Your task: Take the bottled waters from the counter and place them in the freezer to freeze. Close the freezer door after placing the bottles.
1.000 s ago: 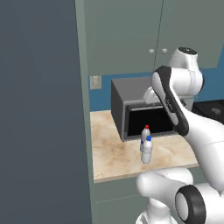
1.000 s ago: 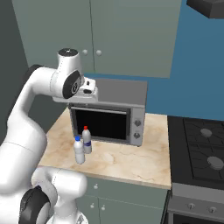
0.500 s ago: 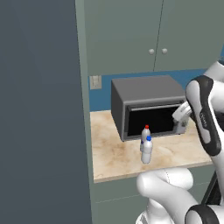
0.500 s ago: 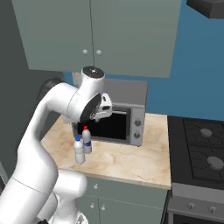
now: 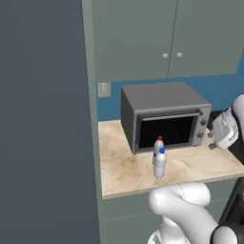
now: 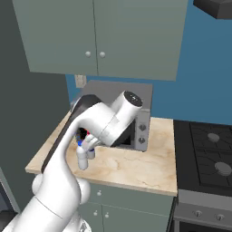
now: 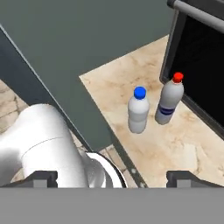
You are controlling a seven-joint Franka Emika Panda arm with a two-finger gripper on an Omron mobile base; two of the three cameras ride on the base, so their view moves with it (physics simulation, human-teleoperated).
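Note:
Two bottled waters stand close together on the beige counter [image 5: 128,171] in front of the microwave. The red-capped one [image 5: 158,146] [image 7: 169,103] is nearer the oven door, and the blue-capped one [image 5: 161,164] [image 7: 138,111] is just in front of it. In the right base view both bottles [image 6: 84,153] peek out behind my arm. My gripper [image 7: 112,177] hangs above and apart from them, open, with nothing between its fingertips [image 7: 183,177]. My hand [image 5: 224,128] is in the air in front of the counter. The dark grey freezer [image 5: 43,119] rises at the left. I cannot tell whether that flat panel is the freezer door.
A grey microwave [image 5: 164,114] stands at the back of the counter under grey-green wall cabinets [image 5: 143,38]. A black stove [image 6: 208,154] adjoins the counter on the right. A grey-green upright panel [image 7: 87,39] separates the counter from the freezer.
My arm has swung from above the microwave's front back toward me and somewhat to the right. The bottles have not moved.

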